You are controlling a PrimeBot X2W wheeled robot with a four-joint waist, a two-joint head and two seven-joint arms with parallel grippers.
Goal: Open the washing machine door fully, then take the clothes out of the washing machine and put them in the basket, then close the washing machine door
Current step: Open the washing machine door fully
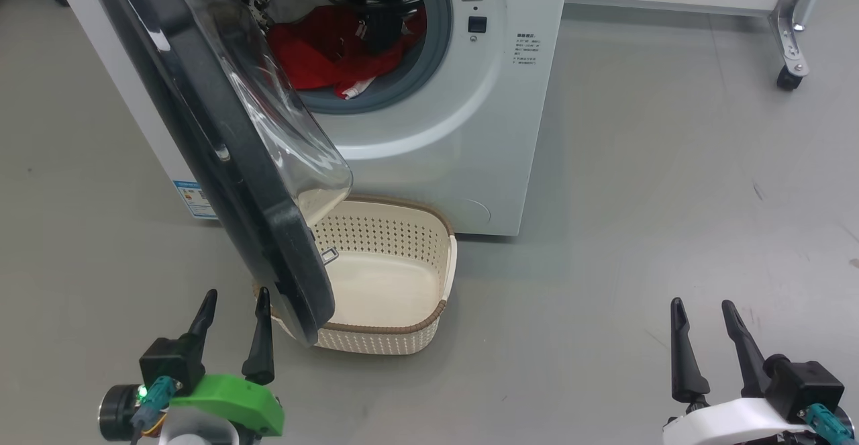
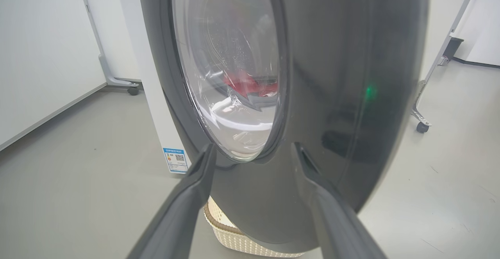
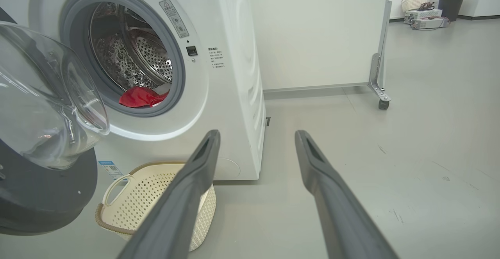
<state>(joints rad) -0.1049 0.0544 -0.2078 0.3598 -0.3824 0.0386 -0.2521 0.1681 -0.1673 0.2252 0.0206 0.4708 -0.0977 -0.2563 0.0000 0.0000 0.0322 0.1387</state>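
The white washing machine (image 1: 443, 129) stands ahead with its door (image 1: 228, 163) swung out towards me, black rim and clear bowl window over the basket. Red clothes (image 1: 322, 52) lie in the steel drum; they show too in the right wrist view (image 3: 140, 97). The cream basket (image 1: 429, 264) sits empty on the floor in front of the machine (image 3: 113, 184). My left gripper (image 1: 231, 307) is open, just left of the door's lower edge; its wrist view faces the door's outer side (image 2: 351, 95). My right gripper (image 1: 703, 311) is open, far right, over bare floor.
Grey floor spreads to the right of the machine. A metal frame leg on a castor (image 1: 788, 79) stands at the back right. A white panel wall (image 3: 320, 32) runs behind the machine. The door overhangs the basket's left part.
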